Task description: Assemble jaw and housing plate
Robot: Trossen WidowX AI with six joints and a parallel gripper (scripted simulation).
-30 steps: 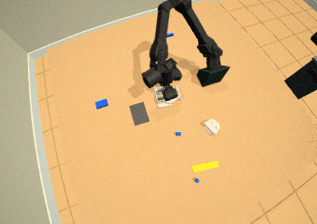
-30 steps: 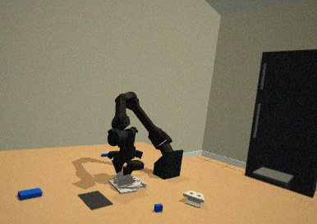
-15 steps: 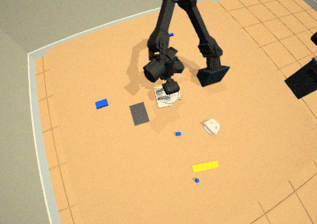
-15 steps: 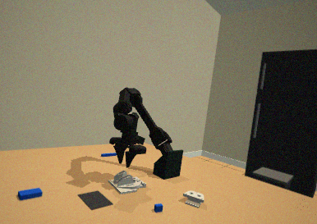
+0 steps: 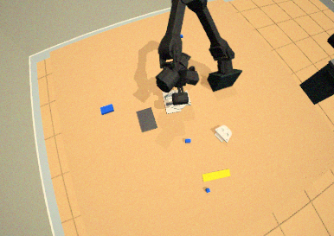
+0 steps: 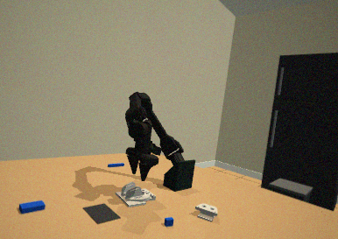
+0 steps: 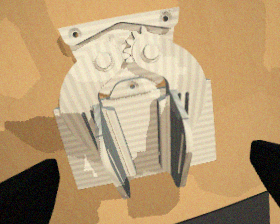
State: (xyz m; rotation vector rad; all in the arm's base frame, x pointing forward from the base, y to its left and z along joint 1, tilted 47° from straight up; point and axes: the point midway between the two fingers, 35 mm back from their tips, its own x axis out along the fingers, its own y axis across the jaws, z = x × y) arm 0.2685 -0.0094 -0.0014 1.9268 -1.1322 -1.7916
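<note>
The white base plate [image 5: 174, 110] [image 7: 207, 145] lies on the table. In the wrist view the left jaw [image 7: 77, 85] and the right jaw [image 7: 186, 67] both lie over it, each around a round pin. Their gear teeth meet between the pins, though the exact mesh is hard to tell. Their upright pads stand apart, roughly parallel. The white housing plate [image 5: 224, 132] [image 6: 207, 209] lies away from the base, tilted on the table. My gripper [image 6: 138, 177] [image 7: 157, 160] is open and empty above the base, its fingers wide apart on either side of the jaws.
A dark grey flat square [image 5: 147, 119] [image 6: 102, 214] lies beside the base. A blue block [image 5: 107, 109] [image 6: 31, 207] lies further left. A small blue cube [image 5: 188, 141] [image 6: 169, 221] lies near the housing plate. A yellow bar [image 5: 216, 175] lies further out.
</note>
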